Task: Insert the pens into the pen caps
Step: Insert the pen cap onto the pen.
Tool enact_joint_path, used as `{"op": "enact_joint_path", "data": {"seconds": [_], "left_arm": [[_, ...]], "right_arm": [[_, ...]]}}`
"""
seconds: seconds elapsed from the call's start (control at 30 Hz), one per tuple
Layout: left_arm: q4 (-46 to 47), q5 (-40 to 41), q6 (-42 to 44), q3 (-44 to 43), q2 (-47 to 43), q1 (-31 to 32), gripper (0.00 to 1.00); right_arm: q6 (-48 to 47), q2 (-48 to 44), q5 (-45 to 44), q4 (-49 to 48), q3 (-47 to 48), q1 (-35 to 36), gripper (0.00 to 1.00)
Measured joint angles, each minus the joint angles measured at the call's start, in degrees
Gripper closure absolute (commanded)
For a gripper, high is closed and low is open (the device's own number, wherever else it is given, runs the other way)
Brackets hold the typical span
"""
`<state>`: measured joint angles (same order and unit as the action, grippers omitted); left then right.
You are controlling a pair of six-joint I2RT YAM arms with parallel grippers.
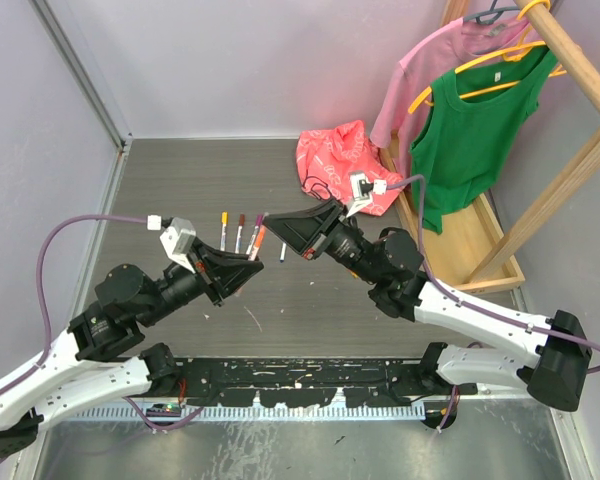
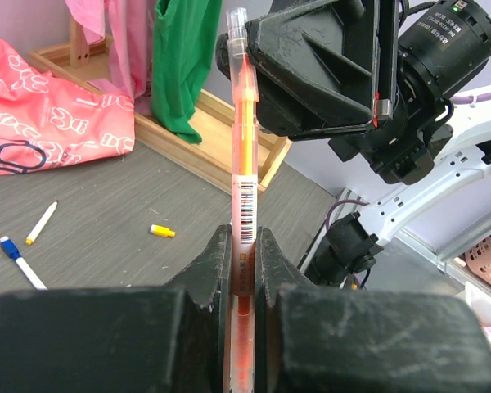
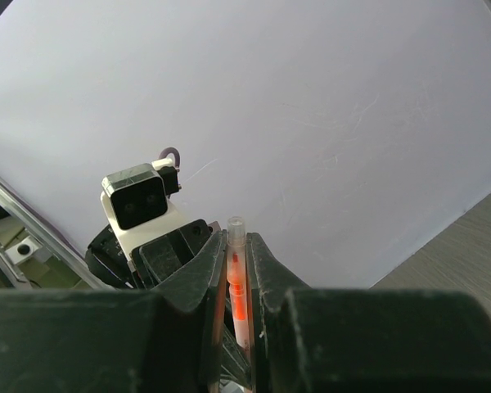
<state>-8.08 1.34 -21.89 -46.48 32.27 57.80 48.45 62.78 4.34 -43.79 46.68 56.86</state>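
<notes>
The left claw [image 2: 244, 270] clamps an orange pen [image 2: 243, 123]; the right claw [image 3: 236, 262], just beyond, pinches its top. A yellow cap [image 2: 162, 232] lies to the left on the counter [image 2: 106, 196]; the pen's base is cut off.

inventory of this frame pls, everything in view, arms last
orange pen: one, orange, in the air between both grippers
loose pens: at least three, white with coloured ends, on the table beyond the grippers
yellow cap: one, yellow, lying alone on the table
bag: one, pink-red, back of the table
green top: one, green, hanging on the rack
pink shirt: one, pink, hanging behind the green top
rack: one, bare wood, right side
table: one, grey
left gripper: one, black, shut on one end of the orange pen
right gripper: one, black, shut on the other end
</notes>
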Motion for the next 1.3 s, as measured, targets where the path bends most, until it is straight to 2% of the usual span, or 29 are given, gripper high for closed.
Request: {"op": "enact_joint_path", "data": {"seconds": [0.4,0.7,0.87,1.07,1.3], "left_arm": [[-0.22,0.42,-0.17,0.02,-0.33,0.26,1.0],[-1.38,0.81,-0.2,0.11,-1.42,0.33,1.0],[-1.95,0.55,-0.17,0.13,-1.44,0.39,1.0],[-0.15,2.16,-0.17,0.13,-1.4,0.2,1.0],[0.2,3.04,-0.15,0.13,-1.4,0.15,1.0]], "right_arm": [[-2.1,0.39,-2.21,-0.79,0.0,2.01,0.94],[-5.7,0.07,-3.02,0.92,-0.13,3.91,0.86],[-7.63,-1.16,-3.32,2.8,-0.28,4.17,0.77],[-10.4,-2.08,-0.74,8.96,-0.17,5.99,0.6],[-14.43,-4.66,-1.46,17.55,1.42,6.73,0.53]]}}
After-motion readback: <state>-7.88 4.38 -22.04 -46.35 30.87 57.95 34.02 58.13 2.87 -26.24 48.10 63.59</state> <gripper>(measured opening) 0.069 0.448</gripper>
